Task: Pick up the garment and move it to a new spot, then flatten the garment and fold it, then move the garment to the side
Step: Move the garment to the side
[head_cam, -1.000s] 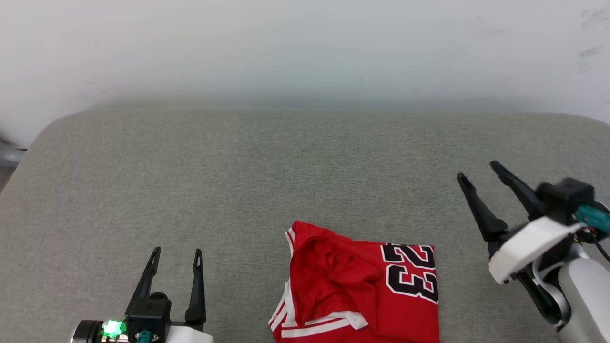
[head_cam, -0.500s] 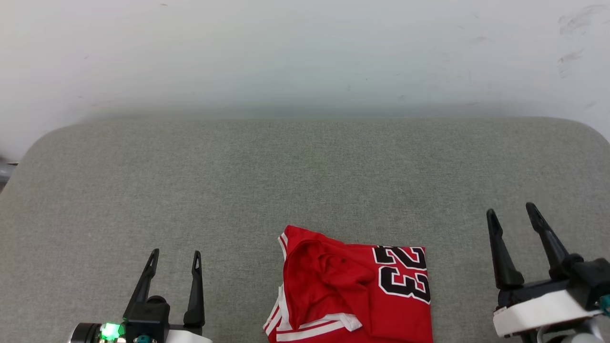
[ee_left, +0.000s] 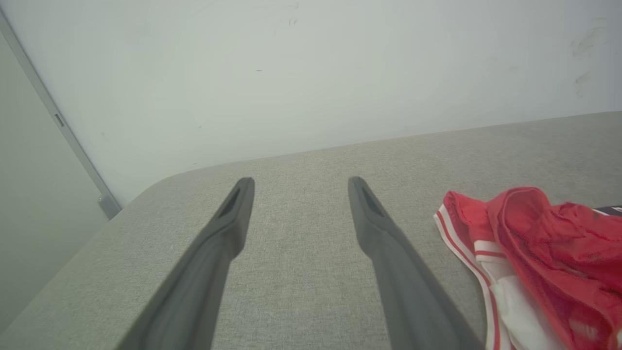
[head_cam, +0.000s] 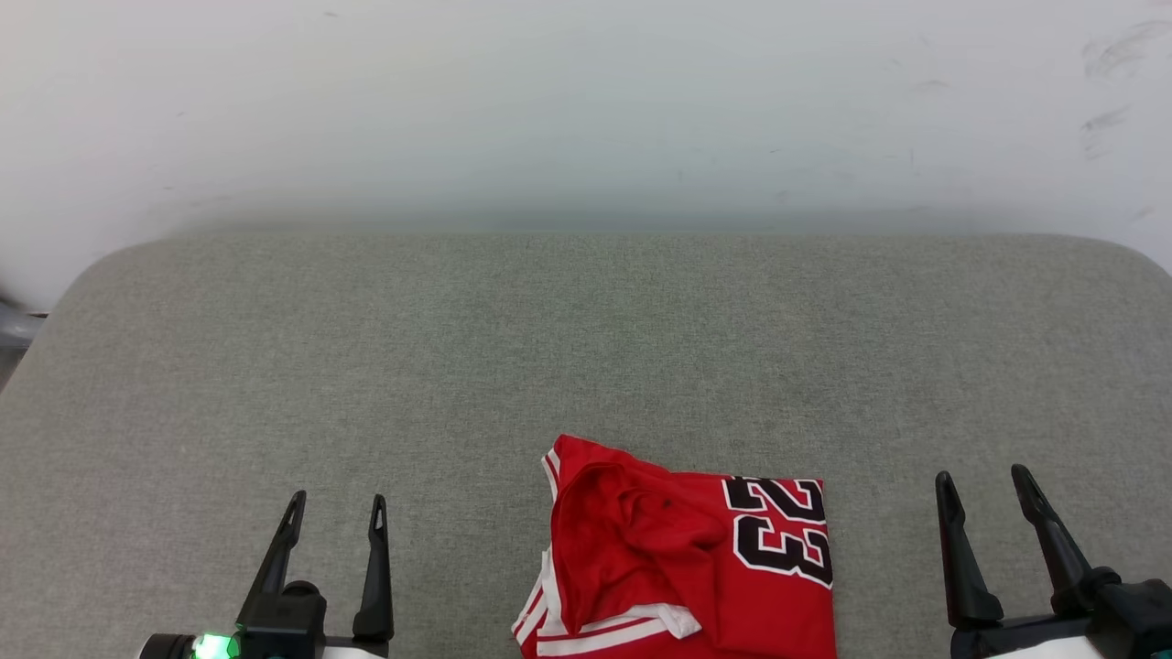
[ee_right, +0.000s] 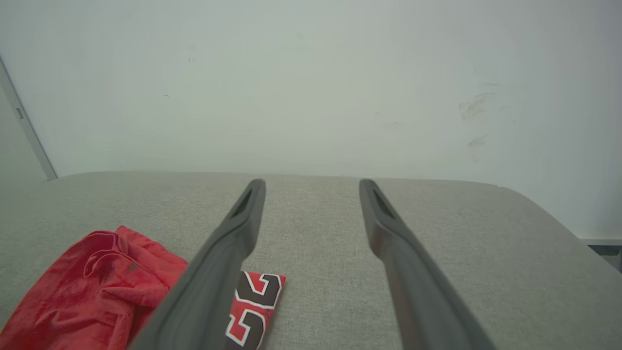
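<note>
1. the garment (head_cam: 678,567) lies as a compact red folded bundle at the near edge of the grey cushion (head_cam: 549,320), a little right of that edge's middle. the bottom of the head view cuts off its lowest part.
2. a black number 23 (head_cam: 783,531) with a white outline faces up on the bundle's right half, turned sideways. the left half is a rumpled red fold, and red-and-white striped trim (head_cam: 595,631) runs along the left and near sides.
3. left pincer (head_cam: 337,497) sits at the near edge toward the left corner, fingers apart with nothing between them, well clear of the garment.
4. from the left wrist, the left pincer (ee_left: 300,181) points toward the far edge over bare cushion, and the garment (ee_left: 534,243) lies off to its right, untouched.
5. right pincer (head_cam: 982,473) is by the near right corner, fingers spread and empty, near the garment's right side with a strip of cushion between them.
6. from the right wrist, one finger of the right pincer (ee_right: 312,182) crosses in front of the garment (ee_right: 97,272), and the 23 peeks out beside it.
7. a pale wall (head_cam: 586,110) rises behind the far edge, with faint scuffs at its right.
</note>
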{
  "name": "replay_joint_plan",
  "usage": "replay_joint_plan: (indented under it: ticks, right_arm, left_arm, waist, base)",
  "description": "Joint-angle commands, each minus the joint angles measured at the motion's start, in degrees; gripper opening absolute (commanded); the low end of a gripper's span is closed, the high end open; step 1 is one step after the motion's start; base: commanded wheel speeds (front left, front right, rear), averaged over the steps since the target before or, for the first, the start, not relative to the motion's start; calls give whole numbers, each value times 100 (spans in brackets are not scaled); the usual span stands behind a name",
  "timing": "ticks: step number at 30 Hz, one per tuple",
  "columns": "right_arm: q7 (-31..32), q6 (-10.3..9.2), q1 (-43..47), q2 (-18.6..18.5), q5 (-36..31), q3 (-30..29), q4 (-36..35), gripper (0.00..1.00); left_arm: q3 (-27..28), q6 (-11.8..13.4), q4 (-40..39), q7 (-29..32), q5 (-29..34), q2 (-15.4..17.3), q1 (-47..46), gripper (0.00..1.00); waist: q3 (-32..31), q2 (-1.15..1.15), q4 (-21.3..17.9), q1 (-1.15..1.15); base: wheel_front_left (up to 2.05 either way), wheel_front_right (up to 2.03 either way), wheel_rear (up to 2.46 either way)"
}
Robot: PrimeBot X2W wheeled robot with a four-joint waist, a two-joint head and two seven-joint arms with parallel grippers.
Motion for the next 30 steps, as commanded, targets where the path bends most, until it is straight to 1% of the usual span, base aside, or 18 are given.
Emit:
replay_joint_plan:
  ticks: [1, 13, 17, 21, 23, 27, 30]
  right_arm:
    - [-8, -5, 83, 23, -53, 1, -38, 100]
    - [-8, -5, 55, 70, -75, 31, 50, 100]
    - [-8, -5, -200, 32, 83, -304, -30, 100]
    - [136, -5, -627, -292, 268, -511, -116, 100]
    - [371, -5, -887, -533, 405, -413, -156, 100]
    - [1132, -5, -1440, -960, 916, -134, -148, 100]
    - [1916, -5, -1798, -1273, 1456, 247, -85, 100]
  left_arm:
    - [7, 0, -9, -13, -4, 26, 49, 100]
    - [-21, 6, 27, -13, -27, 9, 59, 100]
    - [-30, 8, 28, -12, -35, 4, 54, 100]
    - [-33, -3, 37, -12, -38, 20, 34, 100]
    - [-32, -3, 49, -13, -41, 24, 14, 100]
    - [-68, -29, 69, -13, -34, 12, -53, 100]
    - [-102, -29, 77, -13, -25, -5, -97, 100]
  waist:
    - [-1, 0, 3, 0]
    - [-12, 0, 36, 0]
    - [-11, 0, 45, 0]
    - [-5, 0, 45, 0]
    - [-2, 0, 50, 0]
    - [2, 0, 100, 0]
    - [12, 0, 150, 0]
  base:
    - [0, 0, 0]
    - [0, 0, 0]
    - [0, 0, 0]
    - [0, 0, 0]
    - [0, 0, 0]
    - [0, 0, 0]
    - [0, 0, 0]
